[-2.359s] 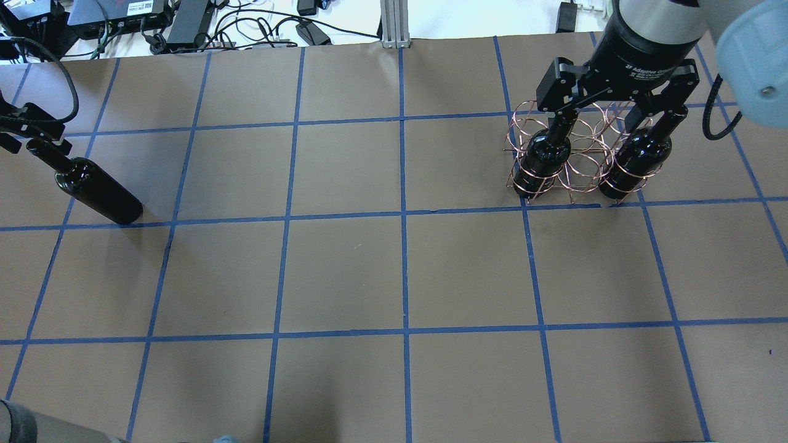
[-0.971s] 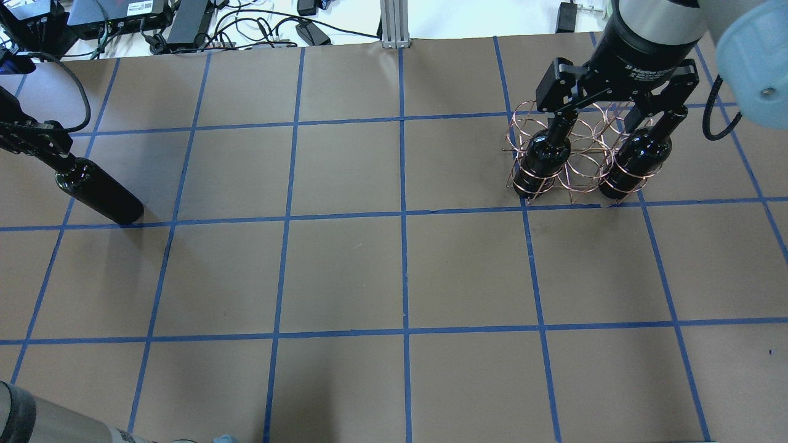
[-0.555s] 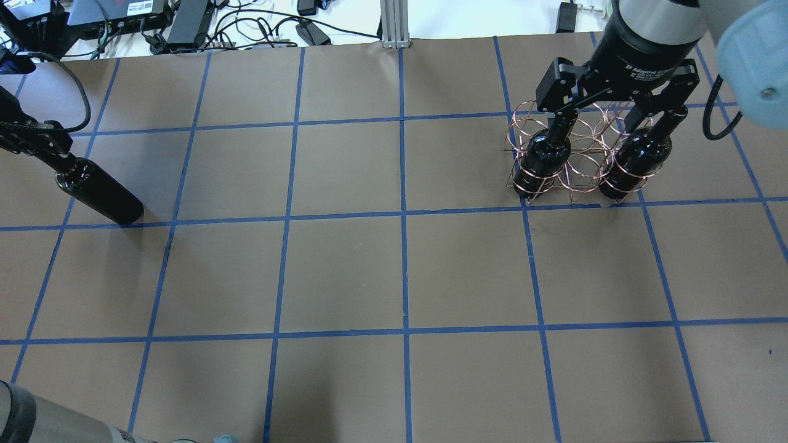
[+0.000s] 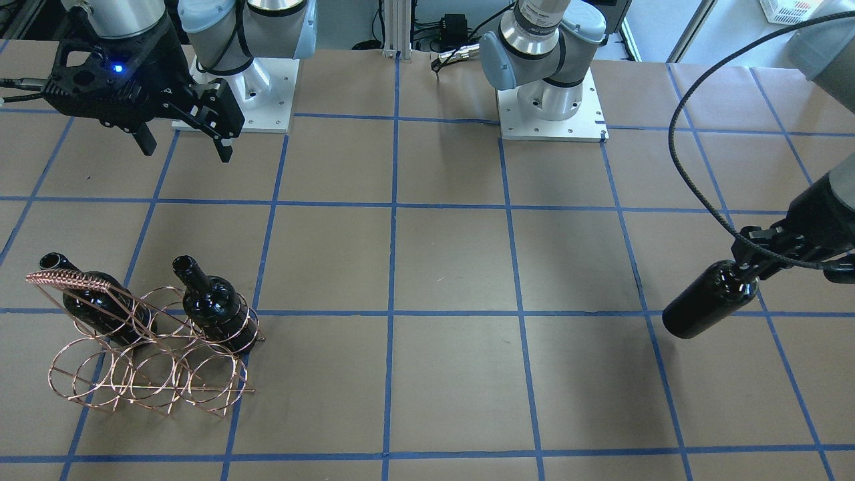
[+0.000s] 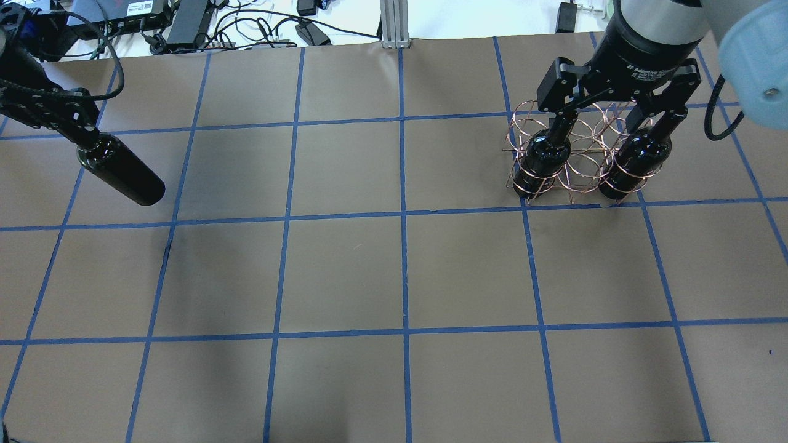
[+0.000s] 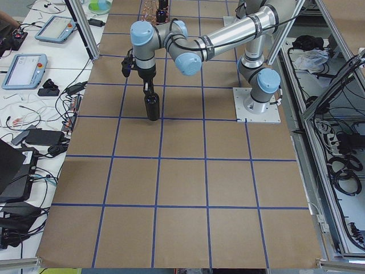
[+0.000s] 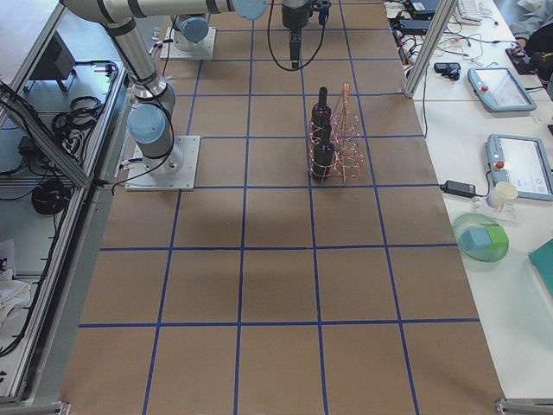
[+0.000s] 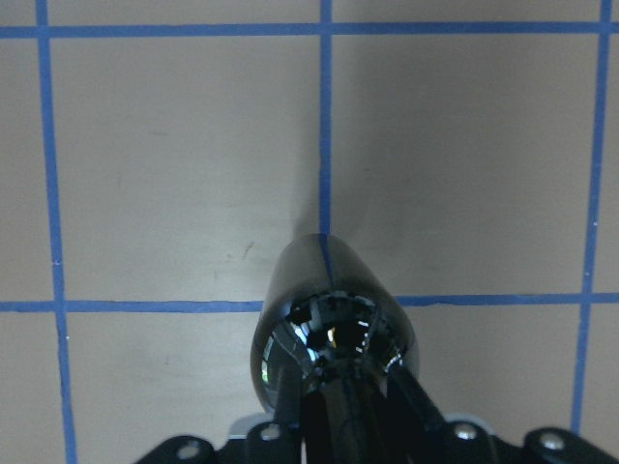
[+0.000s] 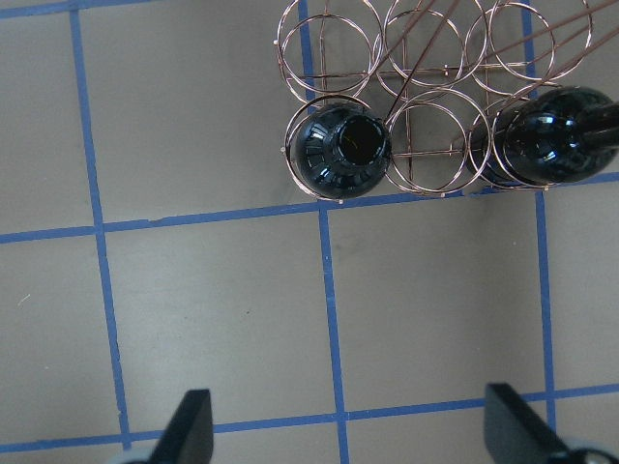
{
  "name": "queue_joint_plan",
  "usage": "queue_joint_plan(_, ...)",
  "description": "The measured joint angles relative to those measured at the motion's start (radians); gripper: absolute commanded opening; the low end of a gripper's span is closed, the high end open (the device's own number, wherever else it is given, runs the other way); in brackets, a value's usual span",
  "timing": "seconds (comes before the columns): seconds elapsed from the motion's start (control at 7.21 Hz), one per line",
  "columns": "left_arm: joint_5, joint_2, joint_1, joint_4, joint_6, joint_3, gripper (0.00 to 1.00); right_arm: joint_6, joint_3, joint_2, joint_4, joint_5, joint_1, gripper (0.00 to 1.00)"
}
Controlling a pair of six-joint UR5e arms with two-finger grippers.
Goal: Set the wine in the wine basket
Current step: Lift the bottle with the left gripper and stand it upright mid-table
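Left gripper (image 5: 81,130): pinched onto the neck of the wine bottle (image 5: 122,175); the wrist view shows the fingers (image 8: 411,401) pressed in on either side of the dark glass.
Wine bottle: hangs neck-up below the left gripper at the robot's left end of the table (image 5: 345,271), over a blue tape line. The base appears to sit just clear of the brown paper, though no view shows the gap plainly.
Wine basket (image 4: 150,357): a copper wire rack standing on the robot's right side, well apart from the held bottle, its coil-wrapped handle (image 4: 67,280) raised above the rings.
Bottles in the basket: two look-alike dark bottles, one (image 4: 214,308) nearer the table's middle and one (image 4: 100,312) at the outer end, each upright in an end ring of the row nearer the robot, with one ring between them.
Right gripper (image 4: 186,148): fingers spread wide and holding nothing, hovering above the table on the robot's side of the basket; from overhead it overlaps the necks of the two racked bottles.
Table: covered in brown paper marked into squares with blue tape.
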Motion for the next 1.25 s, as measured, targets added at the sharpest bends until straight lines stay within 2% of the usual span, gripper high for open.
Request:
queue_joint_plan(0.56, -0.03, 0.075, -0.293, -0.063, -0.242, -0.019, 0.0, 0.0, 0.0, -0.001, 0.0, -0.001, 0.001, 1.0)
queue_joint_plan(0.83, -0.044, 0.095, -0.438, -0.067, -0.332, -0.07, 0.0, -0.001, 0.0, -0.002, 0.0, -0.001, 0.0, 1.0)
queue_joint_plan(1.25, -0.045, 0.106, -0.568, -0.064, -0.402, -0.156, 0.0, -0.001, 0.001, -0.002, 0.0, -0.001, 0.001, 1.0)
